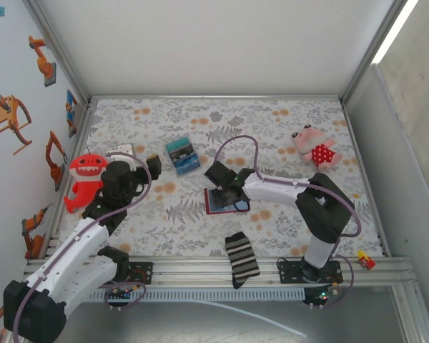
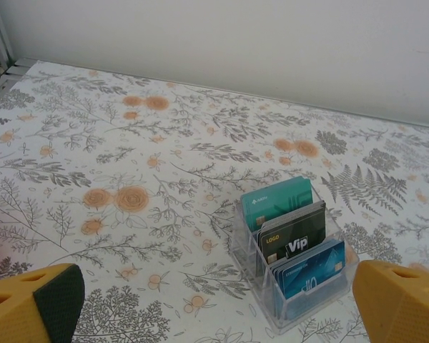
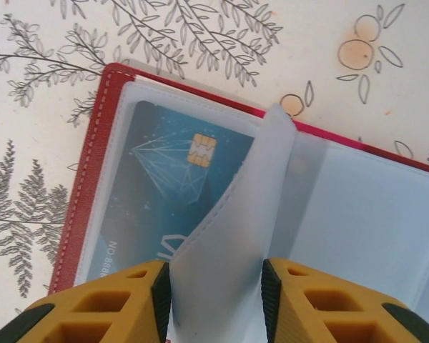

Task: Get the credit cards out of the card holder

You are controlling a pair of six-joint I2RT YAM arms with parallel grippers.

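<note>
Dark-red card holder point(image 3: 93, 143) lay open, teal plastic card point(image 3: 157, 186) half hidden under clear sleeve point(image 3: 222, 236), right gripper point(image 3: 216, 286) around it, grip unclear, left gripper point(image 2: 214, 300) open.

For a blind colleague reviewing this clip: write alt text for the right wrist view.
An open red card holder lies on a floral table cover, a teal chip card showing in a clear pocket. A translucent pocket leaf stands up between the yellow fingers of the right end effector; whether they pinch it is unclear.
</note>
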